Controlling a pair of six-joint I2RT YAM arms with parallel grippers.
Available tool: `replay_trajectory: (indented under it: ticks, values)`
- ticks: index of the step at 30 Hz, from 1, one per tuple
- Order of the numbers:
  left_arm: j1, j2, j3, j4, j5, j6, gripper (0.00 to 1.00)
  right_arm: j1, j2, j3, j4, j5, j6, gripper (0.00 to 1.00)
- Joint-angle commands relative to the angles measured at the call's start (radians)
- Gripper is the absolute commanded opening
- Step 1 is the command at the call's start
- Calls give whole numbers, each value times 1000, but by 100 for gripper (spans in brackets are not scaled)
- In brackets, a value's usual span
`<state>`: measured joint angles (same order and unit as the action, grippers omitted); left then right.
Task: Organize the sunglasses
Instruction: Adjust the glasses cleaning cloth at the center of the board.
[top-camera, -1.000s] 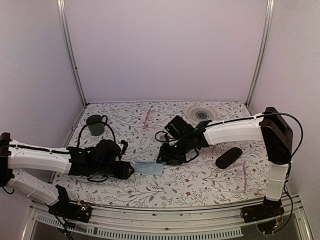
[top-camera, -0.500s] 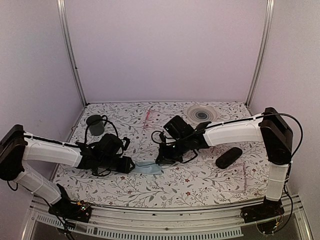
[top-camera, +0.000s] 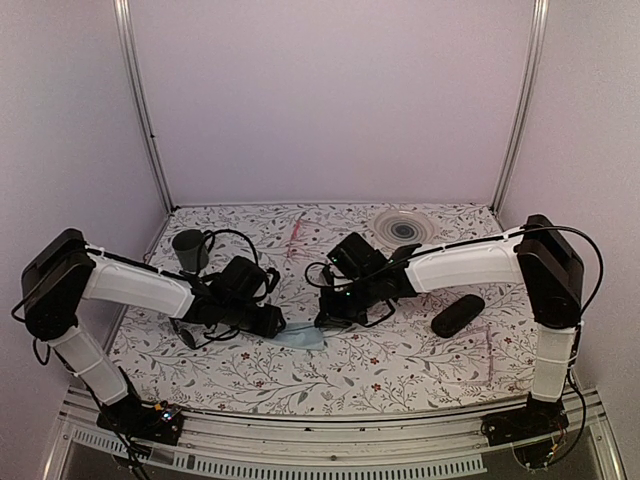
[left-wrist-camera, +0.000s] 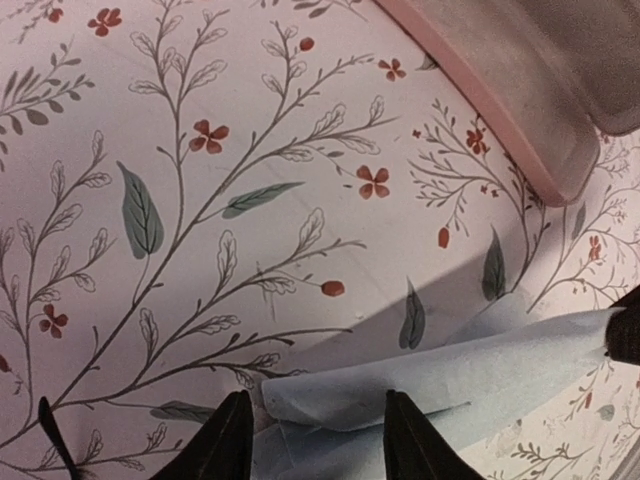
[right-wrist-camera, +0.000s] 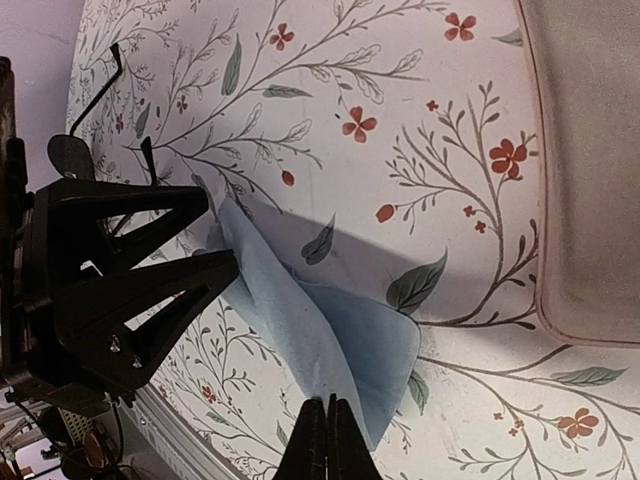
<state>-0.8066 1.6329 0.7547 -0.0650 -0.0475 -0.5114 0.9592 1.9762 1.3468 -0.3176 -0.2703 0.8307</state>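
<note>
Early going, I judge: right gripper (right-wrist-camera: 325, 410) pinched shut on the cloth (right-wrist-camera: 340, 330); left gripper (left-wrist-camera: 318, 400) half-open astride its far edge, clamping nothing; sunglasses (right-wrist-camera: 70, 155) lie untouched at 8 o'clock on the surface (top-camera: 400, 370); case (top-camera: 458, 315) at 4 o'clock.

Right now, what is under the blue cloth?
Under the blue cloth, where the right gripper holds it up, only flowered table shows; its flat part hides the rest.

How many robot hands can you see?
2. The left hand sits open around the left end of the blue cloth. The right hand is shut on its right end. None seem hidden.
</note>
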Motion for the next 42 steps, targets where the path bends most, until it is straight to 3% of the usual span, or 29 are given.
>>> replay_trajectory:
  ticks: [1,6,9,20,28,42]
  values:
    - [15,14,18,-13,22,14,50,-10,26,15,-12,17,1,1]
    - [13,-2,-14,-11,43,-2,60,-18,38,24,-13,13,-2,1]
    - [12,11,-27,10,40,-1,59,-21,44,31,-14,10,-6,1]
    - [11,74,36,-10,-5,10,37,-22,52,35,-20,2,-13,0]
    - [-3,44,56,-46,-16,11,1,-20,59,46,-19,-3,-14,0]
    - [4,-88,137,-153,-40,-38,0,-21,37,113,-27,-13,-44,0]
